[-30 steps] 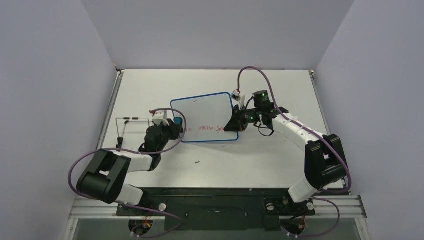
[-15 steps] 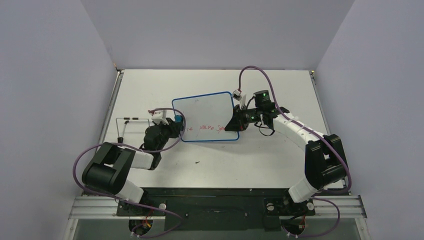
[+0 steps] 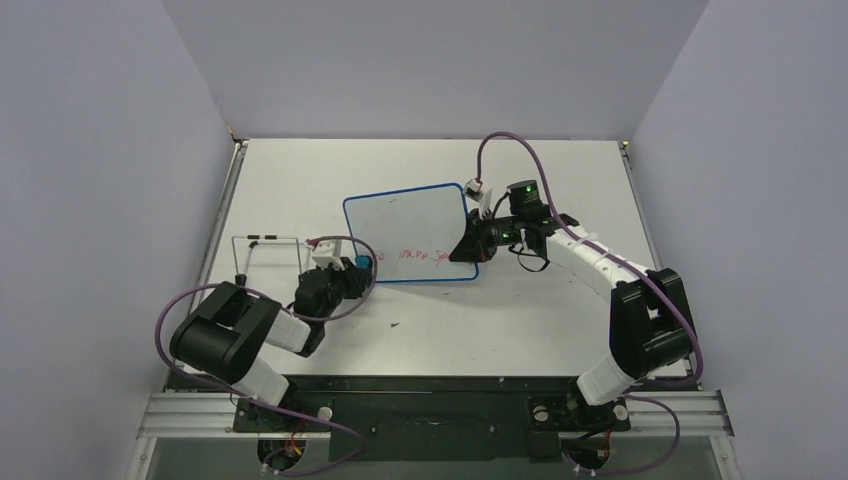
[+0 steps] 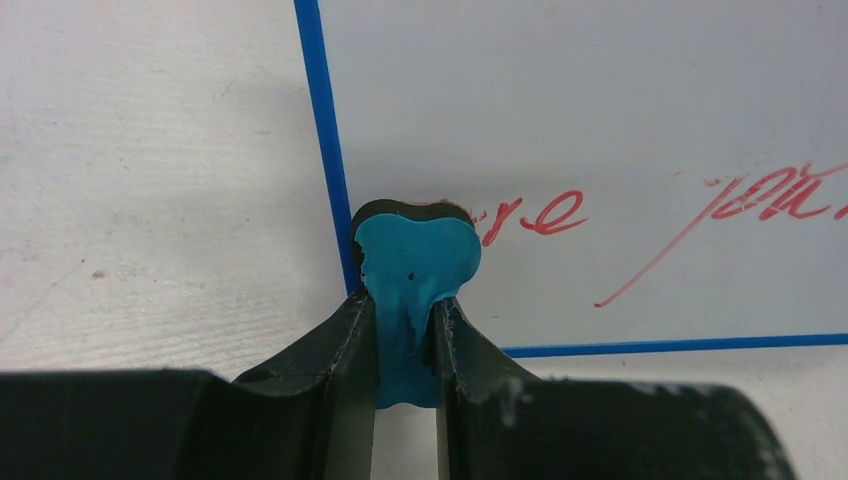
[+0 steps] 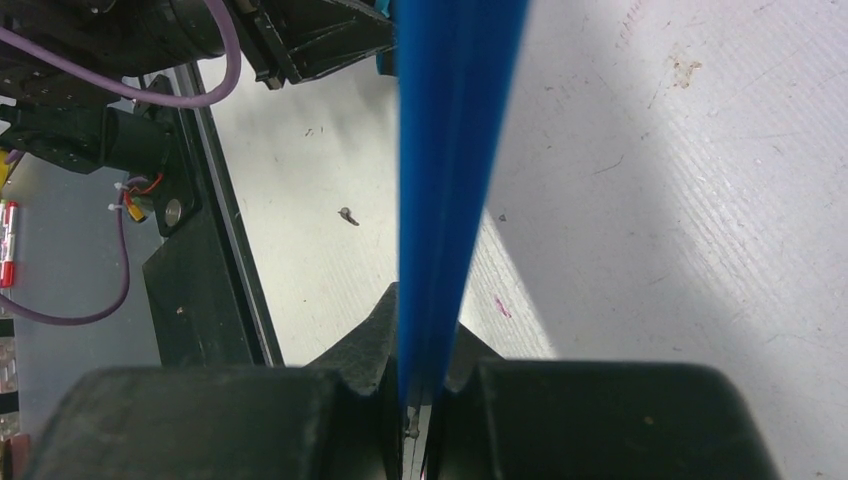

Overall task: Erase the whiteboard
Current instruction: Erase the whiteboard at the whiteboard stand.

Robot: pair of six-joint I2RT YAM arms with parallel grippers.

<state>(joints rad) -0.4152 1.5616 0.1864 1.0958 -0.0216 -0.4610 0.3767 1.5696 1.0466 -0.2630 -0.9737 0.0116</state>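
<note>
The whiteboard [image 3: 408, 222] lies mid-table, white with a thin blue rim, red handwriting [image 3: 422, 257] along its near edge. My left gripper [image 3: 358, 268] is at the board's near-left corner, shut on the blue-and-black eraser [image 3: 363, 261]. In the left wrist view the eraser [image 4: 416, 258] rests on the whiteboard [image 4: 600, 110] just inside the left rim, beside red handwriting [image 4: 545, 214]; the left gripper [image 4: 405, 312] pinches its narrow waist. My right gripper [image 3: 467, 250] is shut on the board's near-right edge. The right wrist view shows the blue rim [image 5: 450, 150] edge-on between the right gripper's [image 5: 424, 335] jaws.
A thin wire stand [image 3: 262, 240] sits left of the board near the left arm. A small dark speck [image 3: 396, 324] lies on the table toward the near side. Grey walls close in the table on three sides; a black rail [image 3: 430, 385] runs along the near edge.
My left gripper has slid the eraser toward me along the board's left side to its near-left corner. Less red writing shows at the left end. The right arm has held still.
</note>
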